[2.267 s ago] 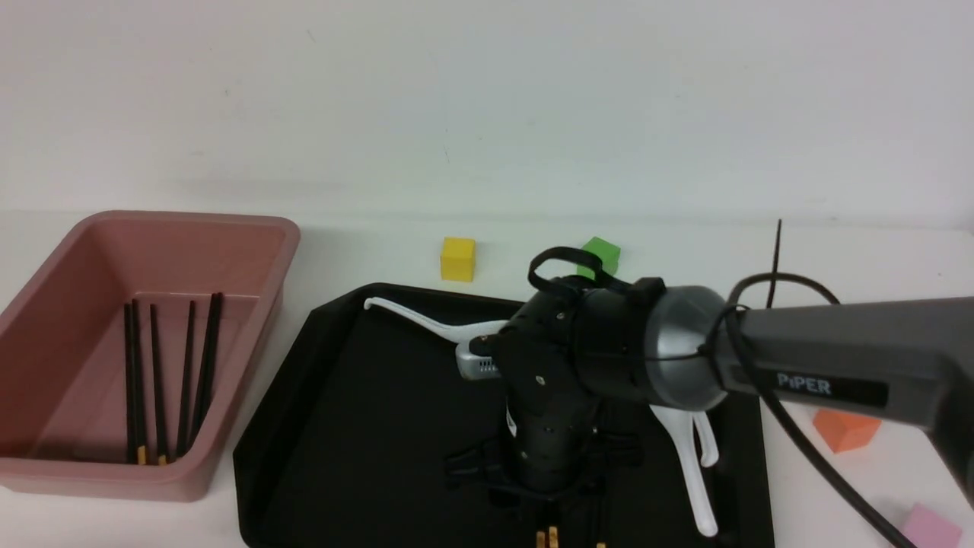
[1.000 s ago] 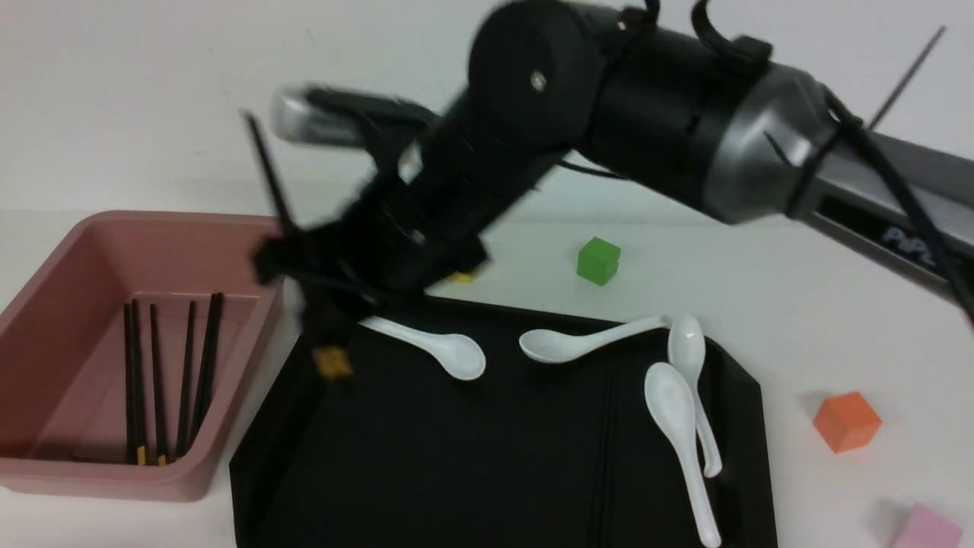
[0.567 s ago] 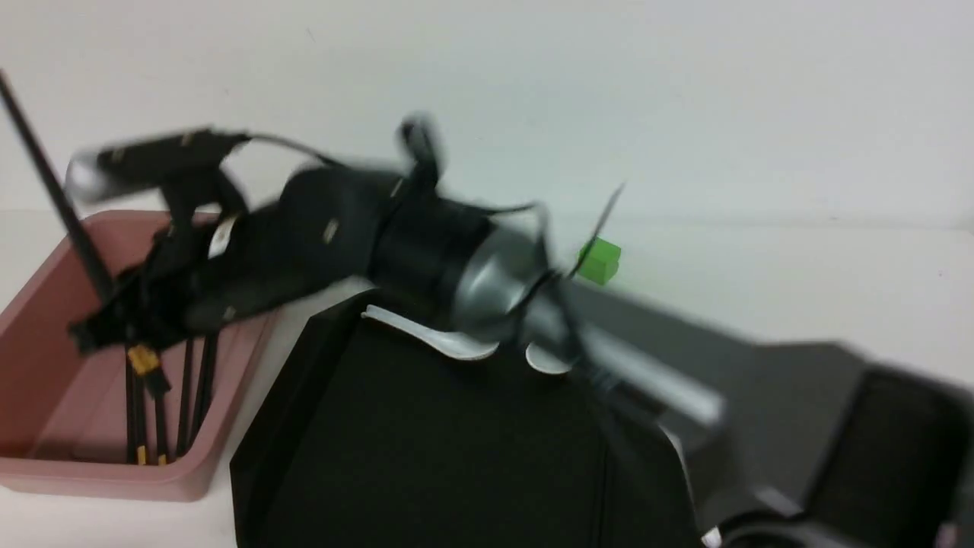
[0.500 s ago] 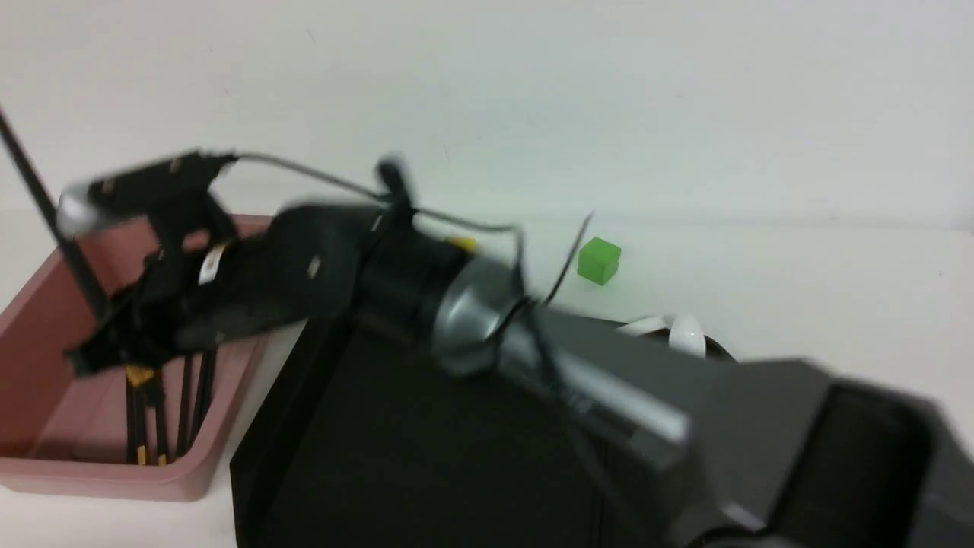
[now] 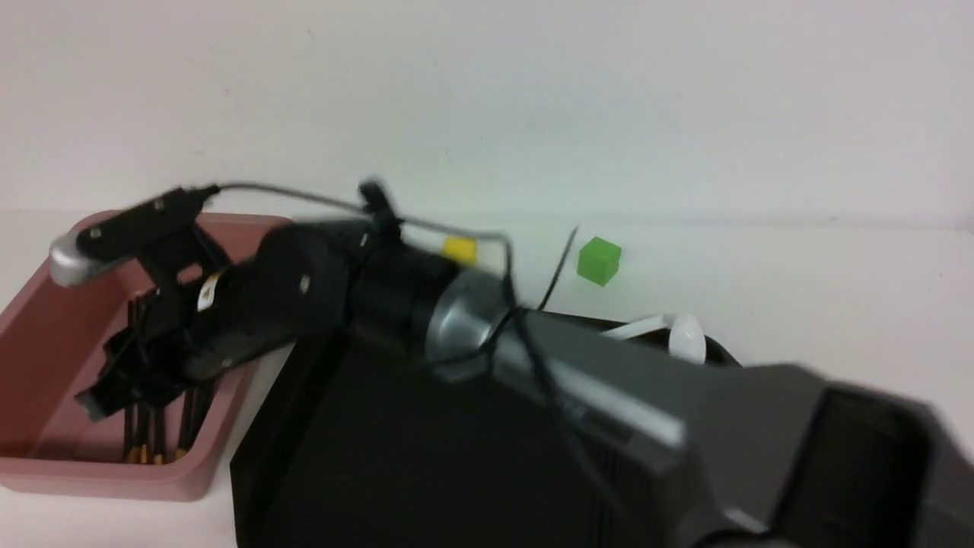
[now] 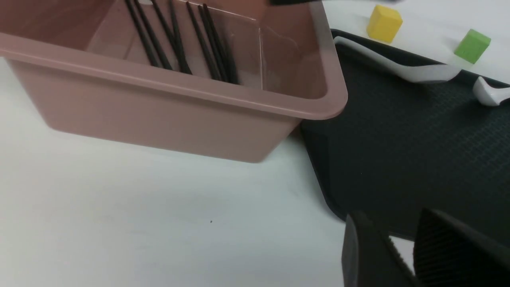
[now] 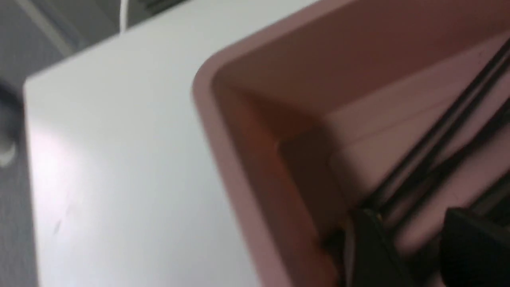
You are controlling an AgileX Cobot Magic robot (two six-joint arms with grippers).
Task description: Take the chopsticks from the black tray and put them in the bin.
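Note:
The pink bin (image 5: 46, 472) stands at the left with several black chopsticks (image 5: 156, 438) lying in it. My right gripper (image 5: 114, 380) is high inside the bin, over the chopsticks. In the right wrist view its jaws (image 7: 412, 223) stand apart with nothing between them, above chopsticks (image 7: 438, 135) on the bin's floor (image 7: 207, 99). The black tray (image 5: 365, 457) lies right of the bin, and my right arm hides much of it. My left gripper (image 6: 392, 223) is open and empty over the tray's near corner (image 6: 398, 159), beside the bin (image 6: 159, 79) and its chopsticks (image 6: 207, 52).
White spoons (image 5: 685, 335) lie on the tray's far side, two also in the left wrist view (image 6: 398, 67). A green cube (image 5: 599, 260) and a yellow cube (image 5: 459, 250) sit on the table behind the tray. My right arm spans the tray.
My right gripper swung left from the tray with a chopstick upright in its jaws and dropped into the bin. The stick no longer stands up from the jaws.

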